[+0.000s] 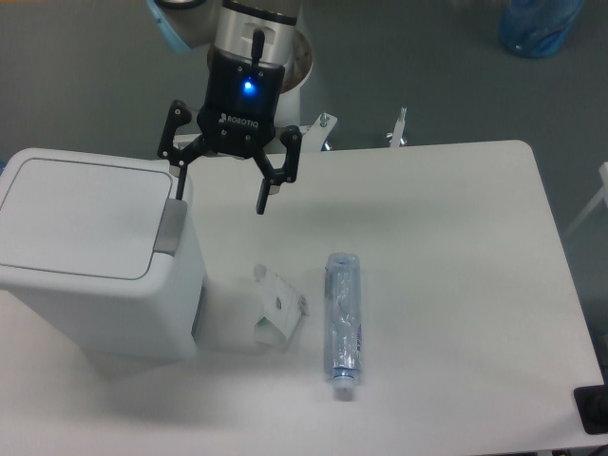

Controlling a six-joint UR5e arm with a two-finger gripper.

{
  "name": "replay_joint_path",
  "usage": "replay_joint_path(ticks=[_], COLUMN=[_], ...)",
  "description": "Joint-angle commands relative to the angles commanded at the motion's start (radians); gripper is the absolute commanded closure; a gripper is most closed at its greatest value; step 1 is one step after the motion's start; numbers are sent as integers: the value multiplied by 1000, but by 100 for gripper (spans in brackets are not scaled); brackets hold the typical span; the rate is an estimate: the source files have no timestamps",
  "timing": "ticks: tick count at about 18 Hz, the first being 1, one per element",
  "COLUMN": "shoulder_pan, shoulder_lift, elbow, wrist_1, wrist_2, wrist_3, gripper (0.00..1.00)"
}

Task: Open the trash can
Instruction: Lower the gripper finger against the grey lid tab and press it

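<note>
The trash can [90, 256] is a big white bin at the left of the table, its flat lid shut and a grey push-button tab [171, 226] on its right edge. My gripper [220, 198] hangs open just right of the can's upper right corner. Its left finger [178, 184] is right above the grey tab; I cannot tell if it touches. The right finger [263, 194] hangs over the bare table. Nothing is between the fingers.
A crumpled white paper carton [277, 309] lies right of the can. A clear plastic bottle [343, 320] lies lengthwise beside it. The white table [456, 285] ends at the right. A black object [593, 408] sits at the lower right corner.
</note>
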Motion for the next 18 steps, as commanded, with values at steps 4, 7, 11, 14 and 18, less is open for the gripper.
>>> replay_joint_path(ticks=[4, 7, 11, 14, 18], shoulder_pan=[0, 0, -2, -9, -18], shoulder_lift=[-52, -57, -57, -57, -55], elbow=[5, 2, -20, -26, -31], wrist_1=[2, 0, 2, 0, -2], wrist_2=[2, 2, 2, 0, 0], wrist_3=[2, 0, -2, -9, -12], gripper=[0, 0, 0, 0, 0])
